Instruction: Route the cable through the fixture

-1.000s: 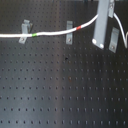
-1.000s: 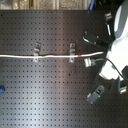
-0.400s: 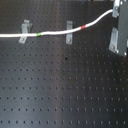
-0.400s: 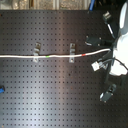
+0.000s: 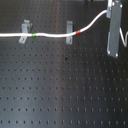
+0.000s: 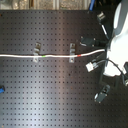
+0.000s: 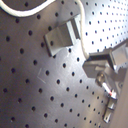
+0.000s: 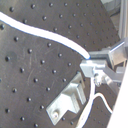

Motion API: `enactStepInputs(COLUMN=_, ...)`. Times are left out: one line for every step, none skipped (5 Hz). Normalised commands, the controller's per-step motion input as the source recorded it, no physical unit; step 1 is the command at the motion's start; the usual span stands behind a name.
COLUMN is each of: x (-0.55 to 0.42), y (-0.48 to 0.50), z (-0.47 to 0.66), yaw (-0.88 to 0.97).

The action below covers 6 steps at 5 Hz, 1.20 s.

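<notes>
In the first exterior view the cable [image 5: 50, 36] runs from the picture's left edge across the black pegboard [image 5: 60, 90], passing a first metal clip [image 5: 24, 31] near its green band [image 5: 33, 35] and a second clip [image 5: 70, 32] near its red band [image 5: 77, 34], then curving up toward the arm [image 5: 113, 30]. The jaws themselves are not clear here, so I cannot tell from this view how they stand

In the second exterior view the cable [image 6: 30, 56] lies in a nearly straight line through both clips [image 6: 36, 52] [image 6: 72, 51], and its far part rises to the gripper [image 6: 103, 50], which is well beyond the second clip

In the first wrist view a metal bracket [image 7: 64, 34] sits just ahead of the jaws, with the cable [image 7: 82, 35] curving past it into the jaws and running on beyond the fingertips

In the second wrist view the cable [image 8: 45, 34] comes straight into the jaws, which look pressed together on it; the gripper [image 8: 90, 64] pinches the cord partway along, and a bracket [image 8: 67, 100] lies just beside it

Judging by this, the routing seems partly done: the cord appears to sit at the first two clips, though whether it is fully seated in each slot is too small to tell. What is left is likely to press the cord into the third clip, beside the gripper, and let go
</notes>
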Motion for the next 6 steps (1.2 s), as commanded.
enactStepInputs(x=-0.096, y=-0.351, z=0.0, yaw=-0.3)
enactStepInputs(x=-0.353, y=-0.301, z=0.0, yaw=-0.11)
enactStepInputs(x=-0.483, y=0.05, z=-0.02, yaw=0.05)
enactStepInputs(x=-0.48, y=-0.072, z=-0.05, yaw=0.05)
enactStepInputs(x=-0.118, y=-0.206, z=0.01, yaw=-0.09)
enactStepInputs(x=-0.036, y=-0.196, z=0.08, yaw=-0.29)
